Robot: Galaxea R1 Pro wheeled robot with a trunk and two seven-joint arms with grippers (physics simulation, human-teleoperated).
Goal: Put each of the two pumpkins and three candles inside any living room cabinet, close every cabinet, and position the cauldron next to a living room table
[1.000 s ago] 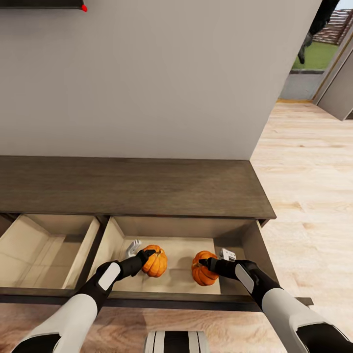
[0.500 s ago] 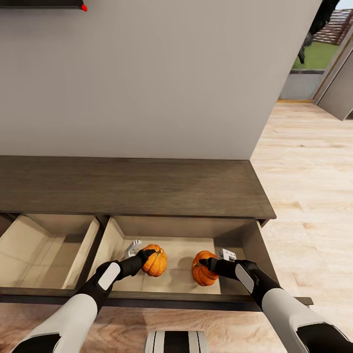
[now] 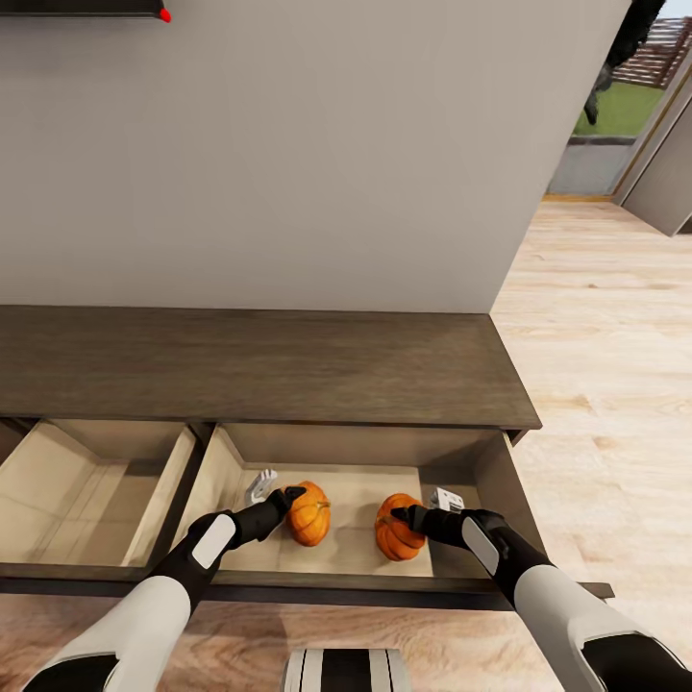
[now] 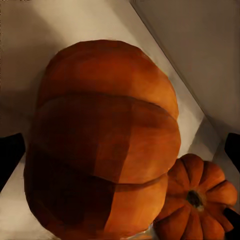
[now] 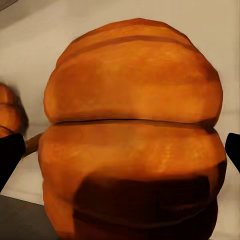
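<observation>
Pumpkins lie in the cabinet drawer; wrist views show fingertips spread.

head view looks down over the open drawer; both wrist views sit very close (nearly touching) to the pumpkins it shares.

Wall: I see plain pale grey, ending at a corner on my right.
Floor: light wood planks, evenly lit.
Doorway: far right, opening onto green grass outside.
Dark fixture: upper left on the wall, red-tipped.
</observation>
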